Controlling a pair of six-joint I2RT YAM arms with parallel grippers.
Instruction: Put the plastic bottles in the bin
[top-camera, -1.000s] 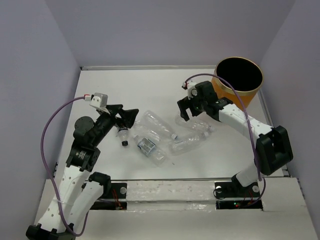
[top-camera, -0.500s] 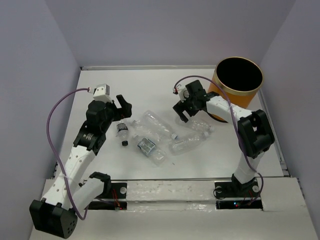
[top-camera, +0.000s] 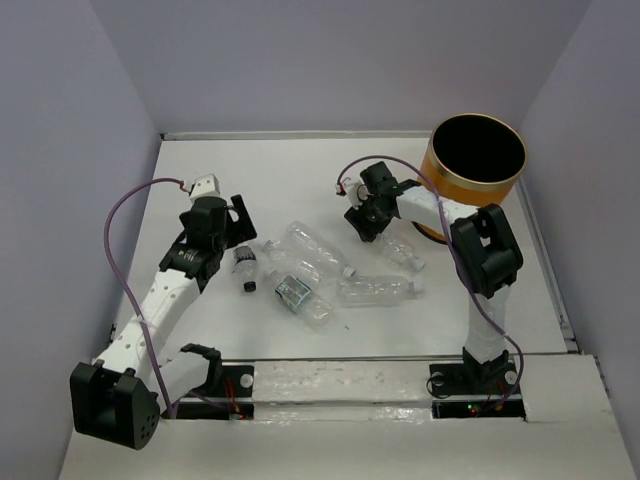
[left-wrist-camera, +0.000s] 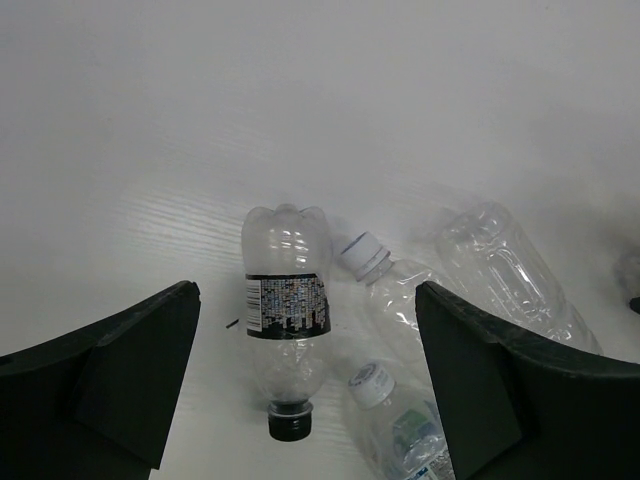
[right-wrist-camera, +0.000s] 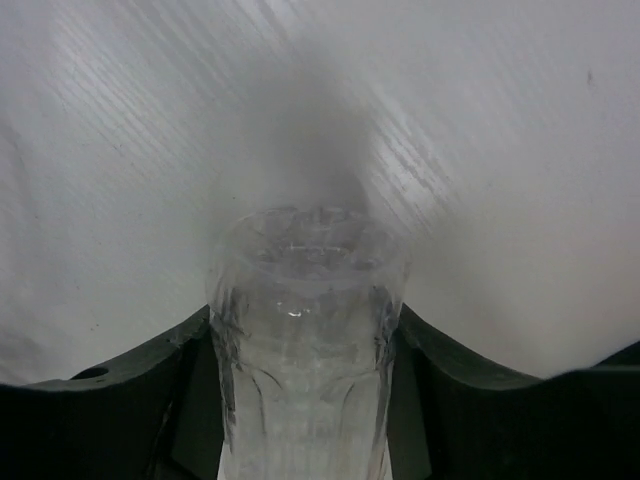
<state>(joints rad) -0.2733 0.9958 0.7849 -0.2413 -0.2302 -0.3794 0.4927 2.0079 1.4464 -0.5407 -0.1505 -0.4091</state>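
Several clear plastic bottles lie in a loose cluster mid-table. A black-capped, dark-labelled one (top-camera: 243, 264) (left-wrist-camera: 285, 240) lies below and between the spread fingers of my open left gripper (top-camera: 238, 224) (left-wrist-camera: 305, 300), untouched. Two white-capped bottles (left-wrist-camera: 372, 262) (left-wrist-camera: 400, 420) and a larger one (top-camera: 315, 250) lie to its right. My right gripper (top-camera: 366, 215) (right-wrist-camera: 305, 322) is shut on the base end of another bottle (top-camera: 402, 252) (right-wrist-camera: 305, 300), both fingers pressed against its sides, low over the table. The orange bin (top-camera: 478, 178) stands upright at the back right, close behind the right arm.
Another bottle (top-camera: 376, 290) lies on its side in front of the held one, and a labelled one (top-camera: 298, 295) lies nearer the front. Grey walls enclose the white table (top-camera: 260, 170). A purple cable (top-camera: 115, 250) loops off the left arm.
My right gripper moved left and down and closed on the bottle's base. My left gripper swung round over the black-capped bottle and stayed open. The front bottle shifted slightly.
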